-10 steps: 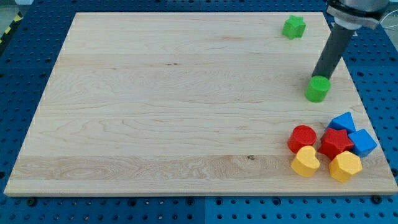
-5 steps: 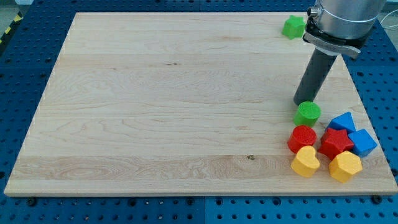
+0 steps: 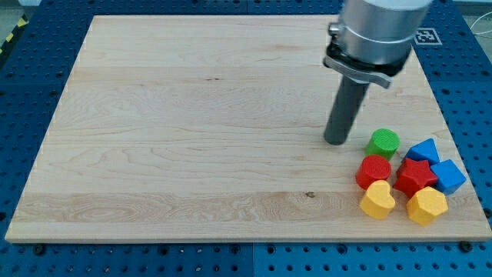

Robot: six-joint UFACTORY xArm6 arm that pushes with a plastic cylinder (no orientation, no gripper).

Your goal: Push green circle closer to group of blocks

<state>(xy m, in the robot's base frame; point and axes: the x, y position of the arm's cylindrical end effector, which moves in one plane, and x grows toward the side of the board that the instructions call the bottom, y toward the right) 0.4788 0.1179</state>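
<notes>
The green circle sits at the right of the board, just beside the red circle at the far edge of the group. It looks light, stiff and smooth, likely to slide or veer off a round side; push it square through its middle. My tip stands just left of it, apart. There are no jaws and no containers.
</notes>
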